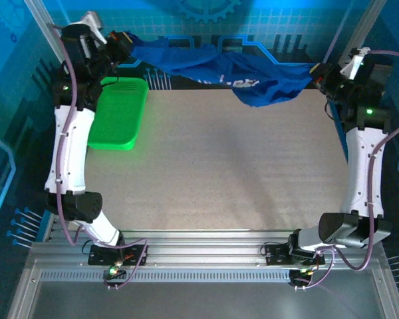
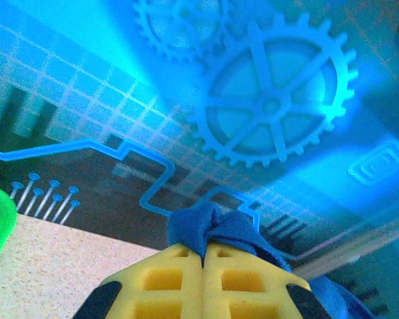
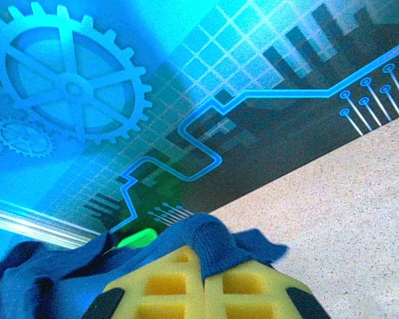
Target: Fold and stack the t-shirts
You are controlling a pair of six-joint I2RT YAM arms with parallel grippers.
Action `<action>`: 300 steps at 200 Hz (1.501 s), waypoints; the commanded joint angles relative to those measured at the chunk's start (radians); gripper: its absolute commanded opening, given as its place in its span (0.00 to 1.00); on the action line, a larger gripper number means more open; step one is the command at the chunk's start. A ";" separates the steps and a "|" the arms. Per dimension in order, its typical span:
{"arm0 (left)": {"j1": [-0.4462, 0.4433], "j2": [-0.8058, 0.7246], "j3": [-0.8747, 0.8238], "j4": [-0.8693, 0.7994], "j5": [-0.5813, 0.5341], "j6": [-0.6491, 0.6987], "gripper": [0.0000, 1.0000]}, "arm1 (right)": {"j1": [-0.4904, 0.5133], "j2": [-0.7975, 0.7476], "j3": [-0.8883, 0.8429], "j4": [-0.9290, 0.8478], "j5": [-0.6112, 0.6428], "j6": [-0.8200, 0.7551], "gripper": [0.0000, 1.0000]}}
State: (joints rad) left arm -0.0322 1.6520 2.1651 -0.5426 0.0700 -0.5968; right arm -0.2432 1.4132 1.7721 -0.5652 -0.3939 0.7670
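Observation:
A royal-blue t-shirt (image 1: pixel 219 70) hangs stretched above the far edge of the table, sagging in the middle, with white lettering showing near its lower fold. My left gripper (image 1: pixel 124 45) holds its left end at the back left; in the left wrist view the yellow fingers (image 2: pixel 179 272) are pressed together with a bunch of the blue t-shirt (image 2: pixel 199 226) pinched at the left gripper (image 2: pixel 204 256). My right gripper (image 1: pixel 317 73) holds the other end at the back right; the right gripper (image 3: pixel 203 266) is shut on a fold of the t-shirt (image 3: pixel 206 236).
A green plastic basket (image 1: pixel 118 109) sits on the table at the back left, just below the left arm. The speckled tabletop (image 1: pixel 233 166) stretches between the arms. A blue printed backdrop (image 1: pixel 206 16) stands right behind the shirt.

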 commanded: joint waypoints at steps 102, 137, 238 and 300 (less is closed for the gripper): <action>0.011 0.105 -0.040 0.017 0.116 -0.177 0.00 | -0.050 0.043 -0.053 -0.027 -0.206 -0.017 0.00; -0.068 0.273 0.235 0.170 0.297 -0.164 0.00 | 0.045 0.216 0.189 0.042 -0.243 -0.063 0.04; -0.099 -0.190 -0.953 0.337 0.199 -0.274 0.20 | 0.084 -0.179 -0.748 0.028 0.126 -0.227 0.41; -0.158 -0.286 -1.042 0.095 0.082 -0.204 0.87 | 0.039 -0.231 -0.815 -0.068 0.047 -0.199 0.79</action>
State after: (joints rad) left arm -0.1890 1.4452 0.9916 -0.3515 0.2459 -0.8623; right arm -0.2382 1.2293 0.8703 -0.5930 -0.3317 0.5827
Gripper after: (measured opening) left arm 0.841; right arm 0.784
